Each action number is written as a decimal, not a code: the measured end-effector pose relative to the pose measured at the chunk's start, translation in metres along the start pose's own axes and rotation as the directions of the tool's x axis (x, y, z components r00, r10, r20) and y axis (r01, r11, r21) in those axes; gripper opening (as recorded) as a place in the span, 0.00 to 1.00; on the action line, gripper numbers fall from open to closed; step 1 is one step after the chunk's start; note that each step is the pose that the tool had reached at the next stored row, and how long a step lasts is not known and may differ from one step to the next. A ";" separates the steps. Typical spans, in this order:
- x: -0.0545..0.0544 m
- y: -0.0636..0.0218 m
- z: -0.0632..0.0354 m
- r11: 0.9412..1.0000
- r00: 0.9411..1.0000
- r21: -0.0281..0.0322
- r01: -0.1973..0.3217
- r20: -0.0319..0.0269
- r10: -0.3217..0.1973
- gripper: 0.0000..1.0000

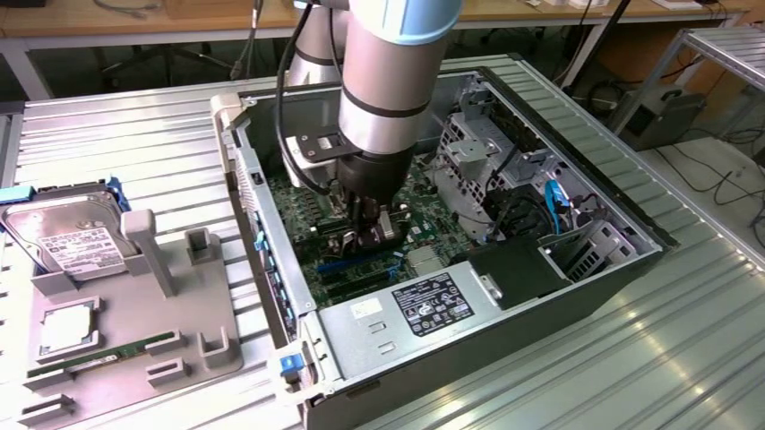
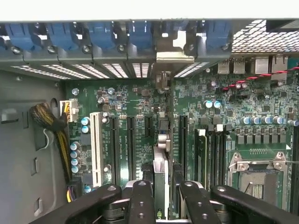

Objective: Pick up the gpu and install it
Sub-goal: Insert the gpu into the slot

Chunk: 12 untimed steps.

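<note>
We grip the gpu [image 2: 161,175] in narrowed fingers [image 2: 140,200] over the motherboard [image 2: 233,107], and any tilt could snag its bracket on the case wall [image 1: 257,206] at the exterior view's nine o'clock.

The gpu [image 2: 160,163] presents edge-on; its faces are hidden, and its near end is covered by the fingers [image 2: 141,205] of the gripper [image 2: 164,189]. The arm [image 1: 389,81] masks the motherboard [image 1: 305,210] centre. Power supply label [image 1: 433,303] text: illegible.

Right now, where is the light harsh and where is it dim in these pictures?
Exterior view: light glares off the ribbed table, and the case interior is shaded. Wrist view: the band beyond the blue slot clips is washed white; the fingers holding the gpu look dark.
</note>
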<state>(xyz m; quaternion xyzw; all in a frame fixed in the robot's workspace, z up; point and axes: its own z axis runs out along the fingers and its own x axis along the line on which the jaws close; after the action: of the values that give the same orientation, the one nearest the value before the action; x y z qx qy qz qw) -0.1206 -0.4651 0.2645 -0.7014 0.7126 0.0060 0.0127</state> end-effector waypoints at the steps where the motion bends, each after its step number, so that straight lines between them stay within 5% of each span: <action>1: 0.000 0.0000 0.0001 1.000 1.000 0.000 0.000 0.003 0.000 0.26; 4: 0.000 0.0000 0.0004 1.000 1.000 0.000 0.000 0.009 0.000 0.26; 12: 0.000 0.0027 0.0019 1.000 1.000 0.000 0.000 0.009 0.000 0.26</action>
<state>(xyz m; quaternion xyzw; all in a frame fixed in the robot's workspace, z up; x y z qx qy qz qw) -0.1233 -0.4651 0.2626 -0.7014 0.7125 0.0093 0.0160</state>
